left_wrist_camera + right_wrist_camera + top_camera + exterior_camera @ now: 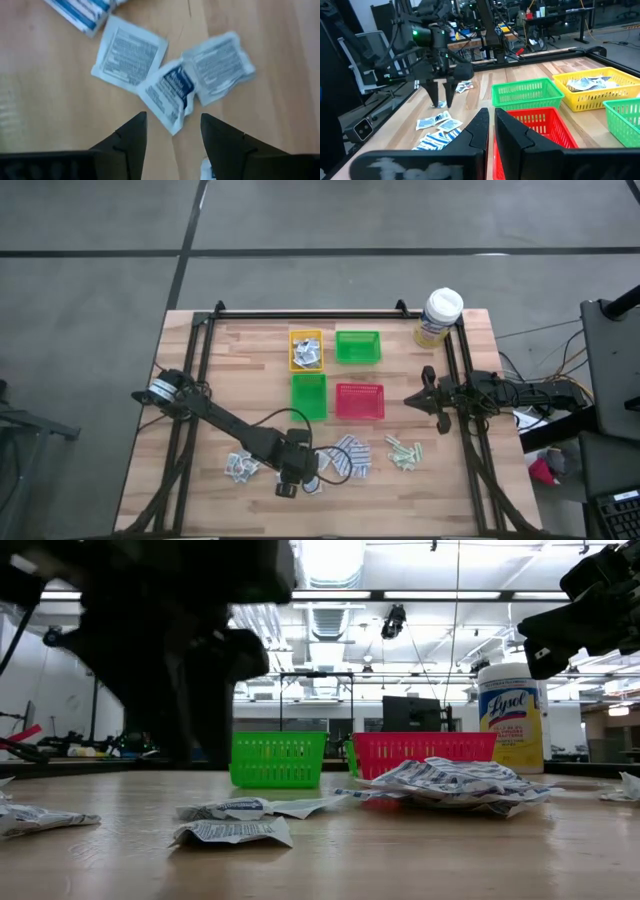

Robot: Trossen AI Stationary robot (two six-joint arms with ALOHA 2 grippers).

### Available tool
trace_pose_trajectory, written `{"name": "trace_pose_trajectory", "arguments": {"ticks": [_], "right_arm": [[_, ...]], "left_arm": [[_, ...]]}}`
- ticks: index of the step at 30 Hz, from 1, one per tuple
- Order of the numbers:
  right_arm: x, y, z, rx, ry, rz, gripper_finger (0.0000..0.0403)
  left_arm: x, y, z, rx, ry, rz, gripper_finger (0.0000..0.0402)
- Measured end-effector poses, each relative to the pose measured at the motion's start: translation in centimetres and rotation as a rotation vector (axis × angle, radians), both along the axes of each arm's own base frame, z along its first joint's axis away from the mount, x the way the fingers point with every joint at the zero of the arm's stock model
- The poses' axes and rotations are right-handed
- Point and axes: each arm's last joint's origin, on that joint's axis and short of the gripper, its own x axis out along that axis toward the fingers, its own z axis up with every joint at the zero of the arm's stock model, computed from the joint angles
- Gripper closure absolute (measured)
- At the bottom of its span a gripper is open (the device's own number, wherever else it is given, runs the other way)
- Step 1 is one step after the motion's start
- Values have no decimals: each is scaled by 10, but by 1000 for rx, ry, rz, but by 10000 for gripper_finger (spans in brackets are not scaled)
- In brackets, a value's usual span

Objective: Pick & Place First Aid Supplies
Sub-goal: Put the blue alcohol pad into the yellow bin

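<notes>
We saw the left tool, open and empty, poised over three sachets for a pick; right tool parked shut

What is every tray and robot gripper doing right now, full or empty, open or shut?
Yellow plastic tray: holds white packets.
Upper green plastic tray: looks empty.
Lower green plastic tray: looks empty.
Red plastic tray: looks empty.
Left gripper: open above white sachets.
Right gripper: shut, holding nothing.

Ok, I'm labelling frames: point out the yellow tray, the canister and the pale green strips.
yellow tray (292,360): high view, left rim.
canister (443,304): high view, white lid.
pale green strips (403,451): high view, middle of the pile.
</notes>
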Motion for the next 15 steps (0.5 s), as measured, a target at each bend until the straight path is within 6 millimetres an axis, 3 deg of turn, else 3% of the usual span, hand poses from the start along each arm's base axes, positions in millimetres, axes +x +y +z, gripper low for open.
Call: {"name": "trace_pose_trajectory", "arguments": {"ticks": [6,15], "right_arm": [[0,0,0,0,0,0,374],[0,0,0,0,0,0,374]], "left_arm": [[-4,0,-12,-1,-7,-39,223],[-6,-5,-12,6,-32,-103,225]]}}
